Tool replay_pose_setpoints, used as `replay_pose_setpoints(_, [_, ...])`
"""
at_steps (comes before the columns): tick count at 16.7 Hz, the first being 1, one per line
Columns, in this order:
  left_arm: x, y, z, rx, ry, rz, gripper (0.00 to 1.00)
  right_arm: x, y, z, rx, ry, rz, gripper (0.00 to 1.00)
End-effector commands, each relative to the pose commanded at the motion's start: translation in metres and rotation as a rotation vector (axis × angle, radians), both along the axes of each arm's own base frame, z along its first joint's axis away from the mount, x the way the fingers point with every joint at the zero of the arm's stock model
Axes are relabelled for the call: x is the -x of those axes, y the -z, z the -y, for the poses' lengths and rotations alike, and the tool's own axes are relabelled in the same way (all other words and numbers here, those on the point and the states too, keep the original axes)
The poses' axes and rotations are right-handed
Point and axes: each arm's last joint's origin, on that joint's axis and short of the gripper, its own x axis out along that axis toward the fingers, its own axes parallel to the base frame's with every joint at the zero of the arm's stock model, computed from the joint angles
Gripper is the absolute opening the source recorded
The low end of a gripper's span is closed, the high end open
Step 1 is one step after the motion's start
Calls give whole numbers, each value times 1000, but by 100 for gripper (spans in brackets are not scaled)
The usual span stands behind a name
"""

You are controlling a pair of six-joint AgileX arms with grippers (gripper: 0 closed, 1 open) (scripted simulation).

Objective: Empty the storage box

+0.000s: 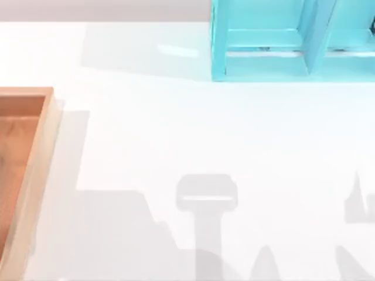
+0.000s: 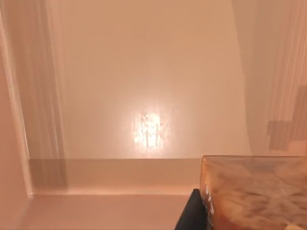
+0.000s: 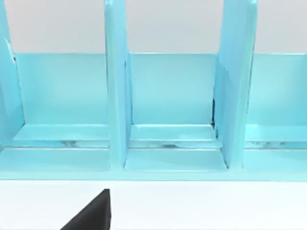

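Left arm nearer | shallow tan-rimmed wooden storage box (image 1: pixel 35 175), long axis running front-to-back at table (image 1: pixel 176 134) left | finger state: cannot tell

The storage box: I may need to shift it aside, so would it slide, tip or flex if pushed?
The storage box looks like rigid wood, so probably no flex. Shallow and wide, it seems unlikely to tip; on the smooth white table it would likely slide.
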Motion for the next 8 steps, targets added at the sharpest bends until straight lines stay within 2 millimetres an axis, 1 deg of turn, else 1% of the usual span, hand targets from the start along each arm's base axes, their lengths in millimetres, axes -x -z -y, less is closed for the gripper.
replay_pose_setpoints(2, [-4, 6, 13, 17, -5, -6, 0, 0, 0, 0, 0, 0, 0, 100])
replay_pose_setpoints(4, [-10, 15, 37, 33, -13, -13, 0, 0, 0, 0, 0, 0, 0, 100])
replay_pose_setpoints(6, [-15, 24, 71, 42, -23, -16, 0, 0, 0, 0, 0, 0, 0, 100])
replay_pose_setpoints(8, [-16, 33, 113, 39, -37, -21, 0, 0, 0, 0, 0, 0, 0, 100])
